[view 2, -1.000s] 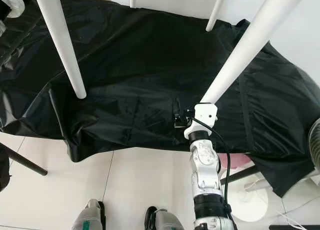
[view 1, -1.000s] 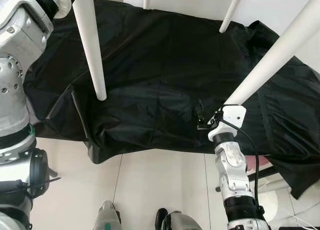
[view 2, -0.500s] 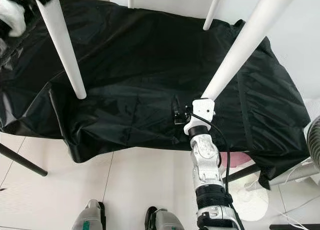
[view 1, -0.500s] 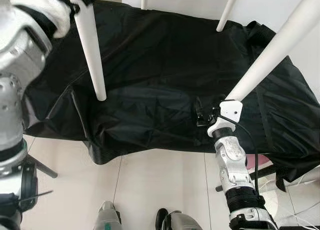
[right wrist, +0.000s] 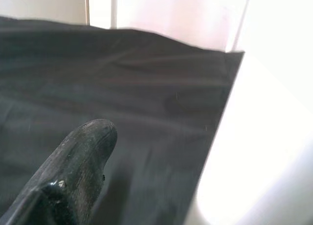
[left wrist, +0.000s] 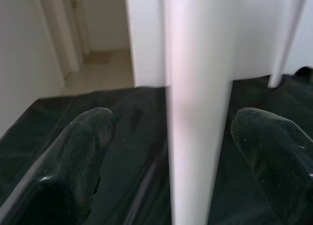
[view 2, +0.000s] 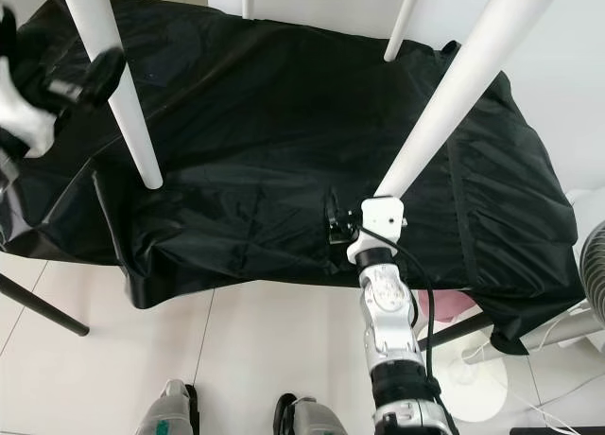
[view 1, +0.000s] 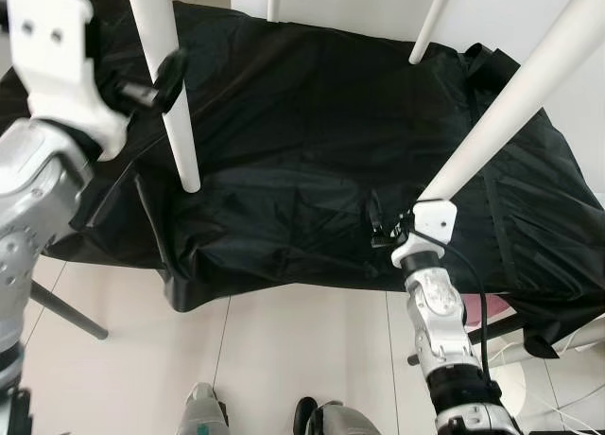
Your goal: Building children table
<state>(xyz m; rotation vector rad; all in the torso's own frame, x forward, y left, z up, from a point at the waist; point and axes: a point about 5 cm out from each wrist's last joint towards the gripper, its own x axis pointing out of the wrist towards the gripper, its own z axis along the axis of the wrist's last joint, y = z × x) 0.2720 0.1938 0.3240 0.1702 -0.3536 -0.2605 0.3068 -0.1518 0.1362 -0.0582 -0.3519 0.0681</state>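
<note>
Floor: pale tiles (view 1: 284, 359) nearest the robot, with its two feet (view 1: 203, 411) at the lower edge of the head views.
Right gripper: the right gripper (view 1: 383, 225) sits at the foot of the near right table leg (view 1: 510, 99), just above the black sheet (view 1: 312, 123). The right wrist view shows one black finger (right wrist: 73, 171) beside the white leg (right wrist: 254, 151). Whether the jaws are closed on the leg cannot be told.
Left gripper: the left gripper (left wrist: 195, 137) is raised to the near left table leg (view 1: 165, 85), about halfway up it. In the left wrist view the two fingers (left wrist: 78, 151) stand wide apart, one on each side of the leg (left wrist: 195, 112), with a gap on both sides. The jaws are parted and hold nothing.
Children's table: four white legs are in view, the near two slanting down to the sheet and the far two legs (view 1: 430, 24) behind. The top is out of frame above.
Sheet: black, creased, spread over a low surface; its front edge hangs above the floor.
Progress: all four legs appear fitted, so the assembly looks largely done. Judged remaining: closing the left jaws on the leg, then checking or positioning the table.
</note>
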